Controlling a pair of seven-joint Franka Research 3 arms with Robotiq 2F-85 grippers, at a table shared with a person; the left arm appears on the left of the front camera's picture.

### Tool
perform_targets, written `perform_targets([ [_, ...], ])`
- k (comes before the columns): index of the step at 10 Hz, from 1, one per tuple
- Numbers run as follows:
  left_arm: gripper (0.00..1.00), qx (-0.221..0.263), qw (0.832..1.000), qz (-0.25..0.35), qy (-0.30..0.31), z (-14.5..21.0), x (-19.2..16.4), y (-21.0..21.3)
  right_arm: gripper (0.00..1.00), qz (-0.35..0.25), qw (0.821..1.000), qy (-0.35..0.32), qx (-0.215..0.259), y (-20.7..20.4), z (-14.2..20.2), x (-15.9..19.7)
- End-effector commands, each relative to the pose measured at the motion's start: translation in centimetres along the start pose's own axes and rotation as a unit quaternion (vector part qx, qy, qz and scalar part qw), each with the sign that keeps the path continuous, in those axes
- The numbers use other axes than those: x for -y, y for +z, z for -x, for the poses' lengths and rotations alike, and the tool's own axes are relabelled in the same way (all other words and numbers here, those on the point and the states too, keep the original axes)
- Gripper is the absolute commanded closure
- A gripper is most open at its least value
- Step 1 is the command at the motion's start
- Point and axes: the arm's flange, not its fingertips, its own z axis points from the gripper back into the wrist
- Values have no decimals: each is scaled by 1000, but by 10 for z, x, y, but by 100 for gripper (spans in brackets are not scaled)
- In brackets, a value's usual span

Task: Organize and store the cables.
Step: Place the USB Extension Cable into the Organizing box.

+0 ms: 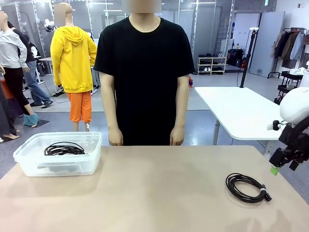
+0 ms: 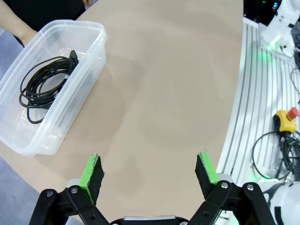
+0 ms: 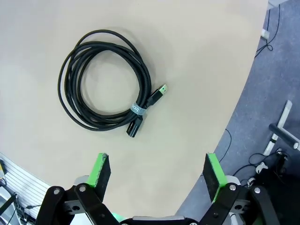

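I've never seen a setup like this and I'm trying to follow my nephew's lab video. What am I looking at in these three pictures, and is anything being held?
It is a two-armed robot at a tan table, facing a person standing at the far side. The wide picture comes from a fixed camera between the arms. The other two come from cameras on the wrists, looking down past each gripper's green-padded fingers. The left gripper hangs open over bare tabletop near a clear plastic bin that already holds one coiled black cable. The right gripper is open above a second coiled cable lying on the table, bound with a small tie, its plug ends sticking out. Nothing is held; the person's hands hang at their sides.
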Motion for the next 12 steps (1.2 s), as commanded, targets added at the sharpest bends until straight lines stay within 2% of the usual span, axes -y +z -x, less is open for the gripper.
perform_targets([
  [1,0,-4,1000,-2,-2,1,1,1,0,9,1000,3,7,7,5,-3],
  [5,0,-4,1000,-2,-2,1,1,1,0,4,1000,1,8,8,1,-1],
  [7,0,-4,1000,-2,-2,1,1,1,0,11,999,-36,-27,-13,-9,-11],
  [12,0,-4,1000,-2,-2,1,1,1,0,-22,997,-66,-41,-56,-16,0],
])
